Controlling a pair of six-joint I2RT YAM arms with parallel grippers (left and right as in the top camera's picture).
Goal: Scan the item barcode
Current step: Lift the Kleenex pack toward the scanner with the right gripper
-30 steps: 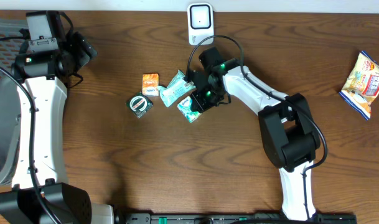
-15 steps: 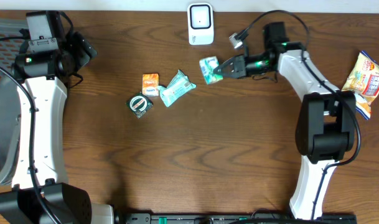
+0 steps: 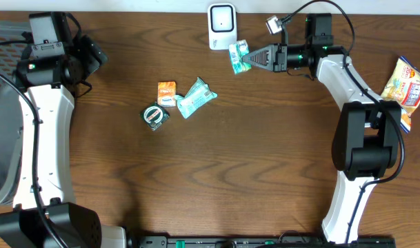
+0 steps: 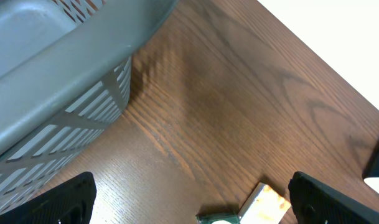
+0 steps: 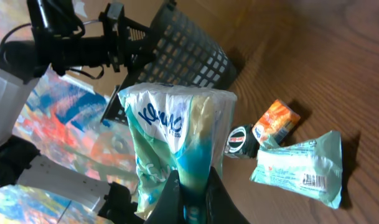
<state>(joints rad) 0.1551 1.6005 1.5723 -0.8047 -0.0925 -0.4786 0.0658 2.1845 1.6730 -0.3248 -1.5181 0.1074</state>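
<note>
The item in play is a small green-and-white packet (image 3: 238,56), lifted off the table and hanging just off the 4 o'clock corner of the white scanner (image 3: 222,26) at the table's 12 o'clock edge; the right gripper (image 3: 249,60) is clamped tight on one end of it, so in the right wrist view the packet (image 5: 177,130) stands out beyond the closed fingers (image 5: 209,194); it looks light and soft, a puffy film wrap that will buckle and may slip under a pinch, so I judge the sealed end or a firm edge the best hold, leaving the printed faces bare for the reader; I cannot make out its barcode in any view; the left gripper (image 4: 198,198) stands spread wide and empty near the grey basket (image 4: 58,68) at the table's 9 o'clock side; compared with a second ago, the right arm has swung from the cluster left of centre, where it sat low over this packet, up and round to 12 o'clock; half a second ago the packet was midway, at the scanner's 5 o'clock, and it has closed in since; the orange packet (image 3: 167,92), mint wrapper (image 3: 196,98) and round tin (image 3: 155,115) have not moved, nor has the snack bag (image 3: 404,92) at 2 o'clock.
</note>
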